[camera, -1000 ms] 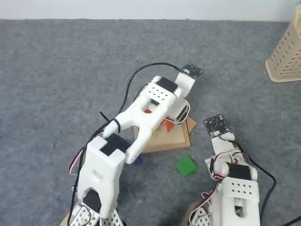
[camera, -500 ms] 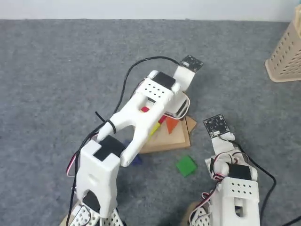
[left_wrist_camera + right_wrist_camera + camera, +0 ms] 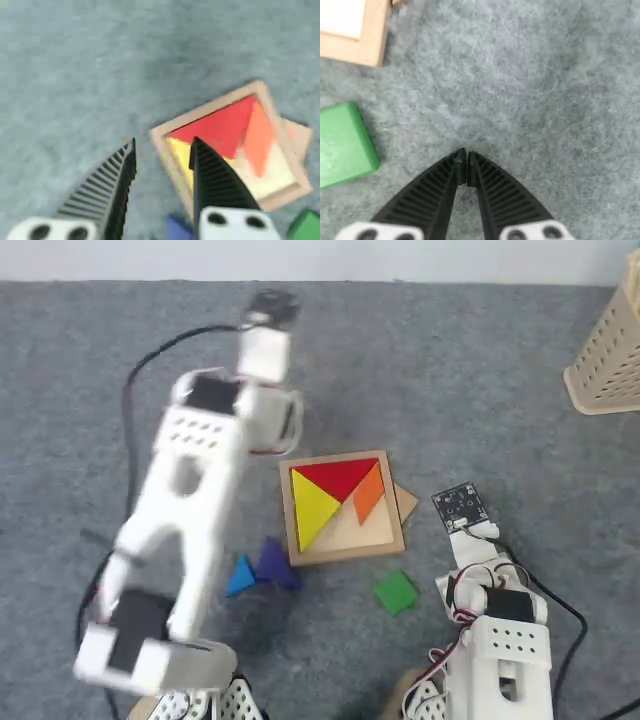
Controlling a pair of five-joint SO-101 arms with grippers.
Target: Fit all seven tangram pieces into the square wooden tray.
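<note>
The left gripper (image 3: 162, 146) hangs empty, fingers parted; the right gripper (image 3: 466, 154), fingers pressed together, hangs over the carpet (image 3: 545, 75) near the green square (image 3: 342, 145).

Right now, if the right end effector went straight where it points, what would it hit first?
Probably just grey carpet: the right end effector aims past the green piece and wooden tray.
</note>
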